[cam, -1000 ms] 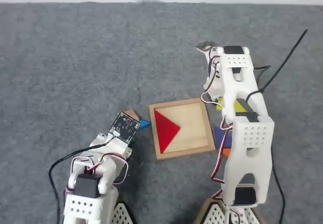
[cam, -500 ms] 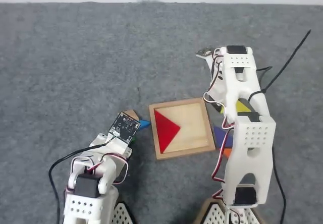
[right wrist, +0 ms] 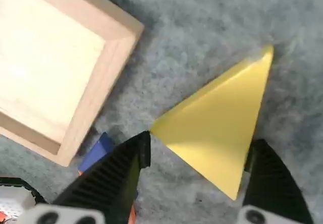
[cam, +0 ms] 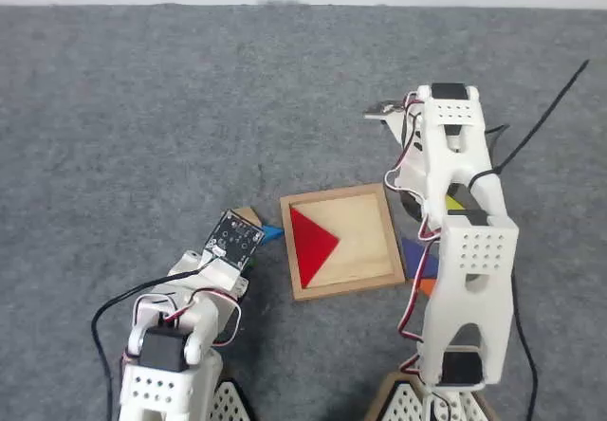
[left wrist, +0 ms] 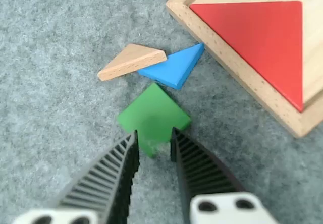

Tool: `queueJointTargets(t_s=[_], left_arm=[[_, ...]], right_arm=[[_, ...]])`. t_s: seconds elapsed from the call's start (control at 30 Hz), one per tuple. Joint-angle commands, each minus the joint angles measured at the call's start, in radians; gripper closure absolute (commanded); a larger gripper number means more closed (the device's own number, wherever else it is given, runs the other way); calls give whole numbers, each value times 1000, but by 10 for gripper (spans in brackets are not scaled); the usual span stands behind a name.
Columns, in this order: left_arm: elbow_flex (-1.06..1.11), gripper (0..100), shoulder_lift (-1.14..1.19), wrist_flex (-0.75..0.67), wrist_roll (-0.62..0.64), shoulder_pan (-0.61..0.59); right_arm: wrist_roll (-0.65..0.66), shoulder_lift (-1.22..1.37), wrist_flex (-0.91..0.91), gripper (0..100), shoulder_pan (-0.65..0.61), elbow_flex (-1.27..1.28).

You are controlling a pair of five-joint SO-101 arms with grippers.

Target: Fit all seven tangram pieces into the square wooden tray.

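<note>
Although seven pieces must go in, the tray point(cam: 349, 288) holds just one of them, so I judge the task is at its beginning. A red triangle point(cam: 309, 244) lies flat in the tray's 9 o'clock half, and the rest of the floor is bare wood.

Six pieces are left on the mat. At 9 o'clock of the tray lie a green square point(left wrist: 154, 118), a blue triangle point(left wrist: 174, 67) and a wood-coloured triangle point(left wrist: 132, 61). The left gripper point(left wrist: 154, 141) has its fingers a little apart, astride one corner of the green square.

At 3 o'clock, the right gripper point(right wrist: 199, 143) is open astride a yellow triangle point(right wrist: 217, 133). A dark blue piece point(cam: 418, 255) and an orange piece point(cam: 426, 285) lie near 4 o'clock.
</note>
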Motion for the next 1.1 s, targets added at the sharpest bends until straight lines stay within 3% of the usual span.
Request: queueJointTargets(t_s=[0.0,0.63,0.8,1.07], left_arm=[[-12,902,-12,-2,-8,-6],[-12,902,-12,-2,-8,-6],[-12,902,-12,-2,-8,-6],[-12,902,-12,-2,-8,-6]], right_arm=[[-32,27,31,692,-5,-34],[-126,108,-54,697,-1,-58],[-170,108,-94,807,10,-100],[-311,110,-159,822,8,-152]])
